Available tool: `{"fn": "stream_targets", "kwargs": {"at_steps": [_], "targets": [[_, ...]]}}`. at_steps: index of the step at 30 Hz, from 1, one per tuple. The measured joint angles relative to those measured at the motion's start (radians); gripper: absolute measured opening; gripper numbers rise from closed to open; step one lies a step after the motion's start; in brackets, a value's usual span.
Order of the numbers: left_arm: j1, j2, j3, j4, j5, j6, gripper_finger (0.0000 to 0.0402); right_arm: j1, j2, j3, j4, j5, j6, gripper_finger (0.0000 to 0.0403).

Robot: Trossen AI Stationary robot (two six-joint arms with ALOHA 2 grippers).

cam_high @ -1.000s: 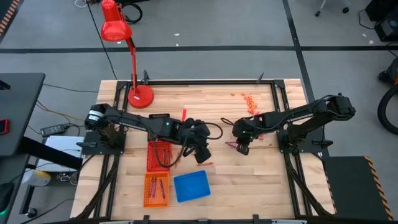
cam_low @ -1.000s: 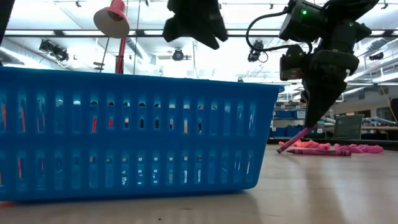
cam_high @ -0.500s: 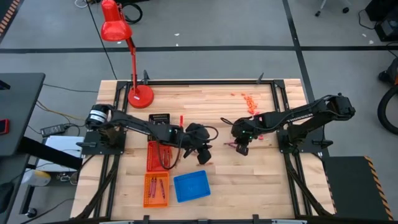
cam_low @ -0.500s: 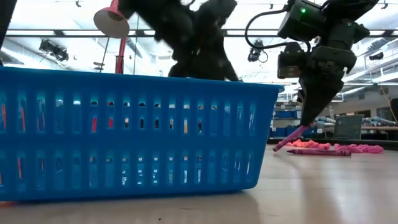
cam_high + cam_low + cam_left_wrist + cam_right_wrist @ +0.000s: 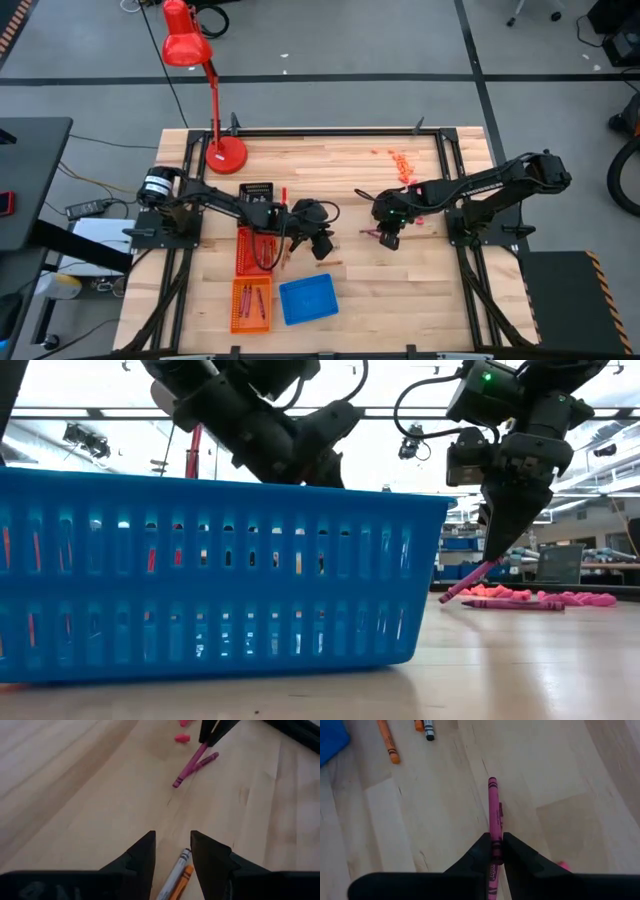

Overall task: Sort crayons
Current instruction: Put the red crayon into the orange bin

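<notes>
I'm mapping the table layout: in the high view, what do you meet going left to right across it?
Red lamp base → red basket → left gripper → right gripper, shut on a magenta crayon → scattered orange bits.

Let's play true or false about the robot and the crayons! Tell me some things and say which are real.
1. The right gripper is pinching a pink crayon. True.
2. The left gripper is holding a blue crayon. False: its fingers are open and hold nothing; a grey crayon and an orange crayon lie on the table just ahead of them.
3. The lamp is red. True.
4. The blue basket is full of crayons. False: from above no crayons show in it.
5. The pink crayon is held flat on the table. False: it hangs slanted, tip down.
</notes>
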Motion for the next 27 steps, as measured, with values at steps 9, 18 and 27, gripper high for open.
{"fn": "stream_targets", "kwargs": {"at_steps": [9, 18, 27], "targets": [[0.006, 0.096, 0.000, 0.257, 0.000, 0.078, 0.0134, 0.000, 0.000, 0.000, 0.016, 0.001, -0.005, 0.0051], [0.012, 0.243, 0.093, 0.329, 0.001, 0.144, 0.0134, 0.000, 0.000, 0.000, 0.030, 0.006, -0.007, 0.0051], [0.033, 0.334, 0.275, 0.206, 0.027, 0.358, 0.0134, 0.000, 0.000, 0.001, 0.044, 0.001, -0.006, 0.0051]]}}
